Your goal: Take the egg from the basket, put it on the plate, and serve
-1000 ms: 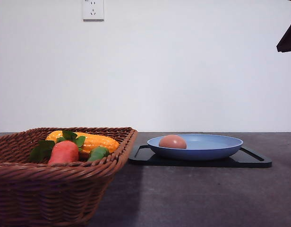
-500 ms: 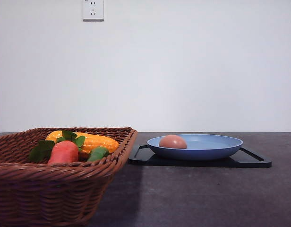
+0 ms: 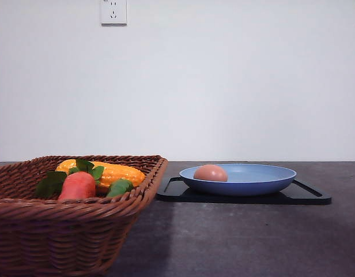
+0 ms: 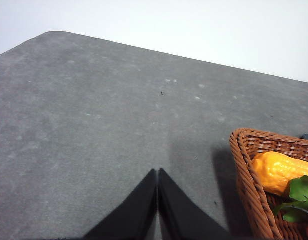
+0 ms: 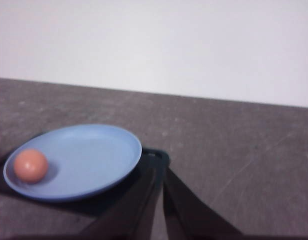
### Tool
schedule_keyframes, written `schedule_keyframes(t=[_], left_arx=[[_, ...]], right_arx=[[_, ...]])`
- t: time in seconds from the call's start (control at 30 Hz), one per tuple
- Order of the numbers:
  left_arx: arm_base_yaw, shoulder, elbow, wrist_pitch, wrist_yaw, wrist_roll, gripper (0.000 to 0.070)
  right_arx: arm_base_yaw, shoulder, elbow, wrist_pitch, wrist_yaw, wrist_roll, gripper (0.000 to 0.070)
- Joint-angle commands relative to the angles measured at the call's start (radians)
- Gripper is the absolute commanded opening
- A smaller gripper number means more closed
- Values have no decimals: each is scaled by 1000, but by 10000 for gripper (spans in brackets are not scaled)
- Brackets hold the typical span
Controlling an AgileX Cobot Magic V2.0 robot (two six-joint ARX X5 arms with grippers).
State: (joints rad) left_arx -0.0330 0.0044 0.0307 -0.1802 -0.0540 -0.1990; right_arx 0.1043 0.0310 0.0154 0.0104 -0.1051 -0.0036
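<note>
My right arm, whose dark edge pokes into the top right corner of the front view a second ago, is gone from that corner by half a second ago and is out of that view now.

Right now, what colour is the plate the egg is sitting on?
Light blue. The plate shows best in the right wrist view, with the brownish-pink egg lying near its rim.
</note>
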Motion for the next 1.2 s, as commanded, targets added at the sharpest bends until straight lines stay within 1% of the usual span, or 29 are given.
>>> schedule_keyframes(t=[0.0,0.13,0.2,0.3,0.33,0.53,1.17], left_arx=[[1,-1,-28,-3,1,-4,0],[1,-1,-28,-3,1,-4,0],[1,-1,-28,-3,1,-4,0],[1,-1,-28,-3,1,-4,0],[1,-1,-28,-3,1,-4,0],[1,-1,-28,-3,1,-4,0],[1,-1,-28,-3,1,-4,0]], right_arx=[[0,-10,-6,-13,-1,2,3],[0,-16,-6,-78,0,2,3],[0,-16,-6,-107,-1,13,3],[5,-15,-6,-139,-2,83,3],[5,-15,-6,-139,-1,93,3],[5,-15,-6,-107,0,93,3],[5,-15,-6,-108,1,93,3]])
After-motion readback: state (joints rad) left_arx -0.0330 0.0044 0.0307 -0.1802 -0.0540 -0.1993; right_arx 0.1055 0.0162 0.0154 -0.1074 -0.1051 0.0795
